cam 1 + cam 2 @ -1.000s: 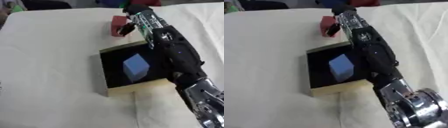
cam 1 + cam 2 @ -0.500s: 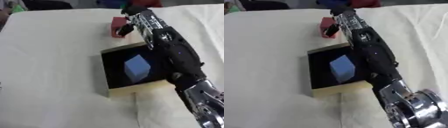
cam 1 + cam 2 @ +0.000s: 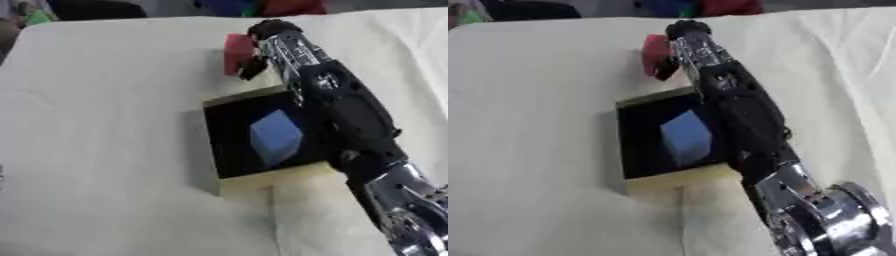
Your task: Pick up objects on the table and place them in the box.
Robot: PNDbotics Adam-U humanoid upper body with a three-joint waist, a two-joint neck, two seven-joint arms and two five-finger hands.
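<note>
A red block lies on the white cloth just beyond the far edge of the box. The box is shallow, tan-walled and black inside, and a light blue cube rests in it. My right arm reaches from the lower right across the box's right side. My right hand is at the red block's right side, with a dark thumb against the block's lower right corner and its fingers curled at the block's top. The block still touches the cloth. My left hand does not show.
The table is covered with a white cloth that has wide bare room to the left of the box. Blue and red things and a green one lie at the far edge, beyond the cloth.
</note>
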